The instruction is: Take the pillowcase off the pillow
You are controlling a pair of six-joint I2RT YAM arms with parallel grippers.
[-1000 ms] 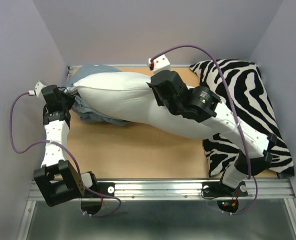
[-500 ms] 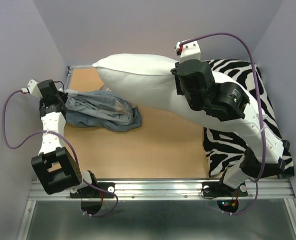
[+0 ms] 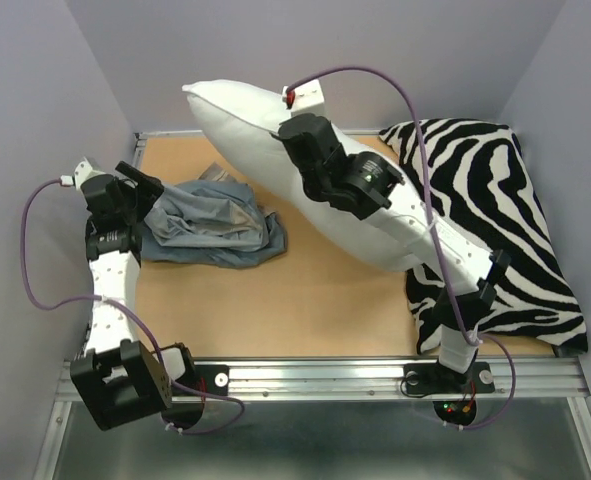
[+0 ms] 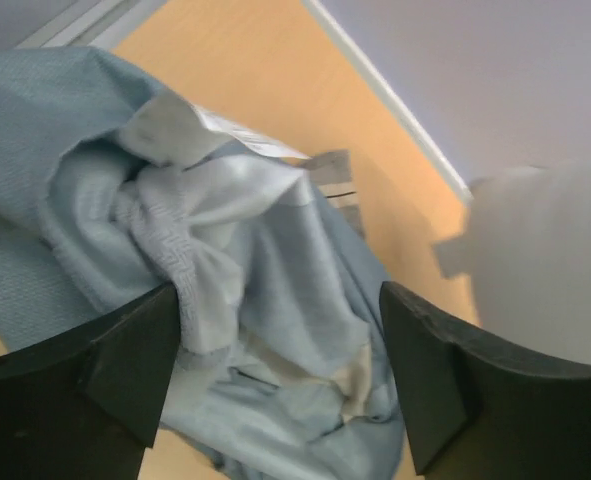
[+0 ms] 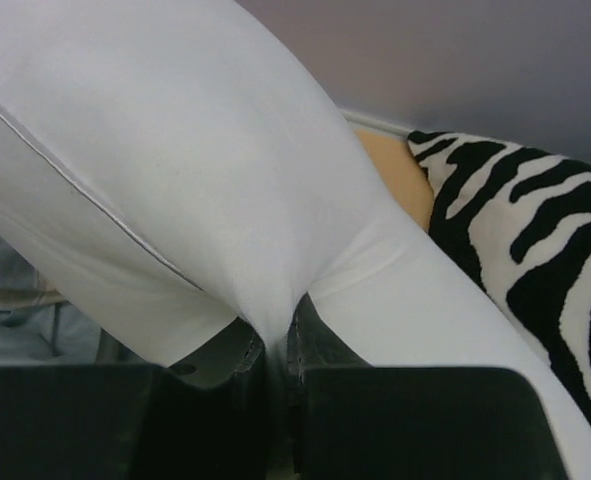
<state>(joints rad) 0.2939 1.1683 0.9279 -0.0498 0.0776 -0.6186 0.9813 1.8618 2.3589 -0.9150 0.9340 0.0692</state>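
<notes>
The blue-grey pillowcase [image 3: 210,225] lies crumpled on the left of the board, empty and apart from the pillow. In the left wrist view the pillowcase [image 4: 265,300] is bunched under and between my left gripper [image 4: 280,292], which is open, its fingers wide apart and gripping nothing. From above, the left gripper [image 3: 147,192] sits at the case's left edge. The plump white pillow [image 3: 245,120] hangs tilted above the board, its lower end resting toward the right. My right gripper [image 5: 275,335] is shut on a pinch of the pillow [image 5: 195,150], seen from above as the right gripper [image 3: 297,150].
A zebra-striped cushion [image 3: 495,220] fills the right side of the wooden board [image 3: 305,300], also seen as the cushion [image 5: 535,230]. Lilac walls enclose the back and both sides. A metal rail [image 3: 325,378] runs along the near edge.
The right arm pulled the pillow up and out of the pillowcase, then swung it back left. The left gripper opened and let go of the case, which settled on the board.
</notes>
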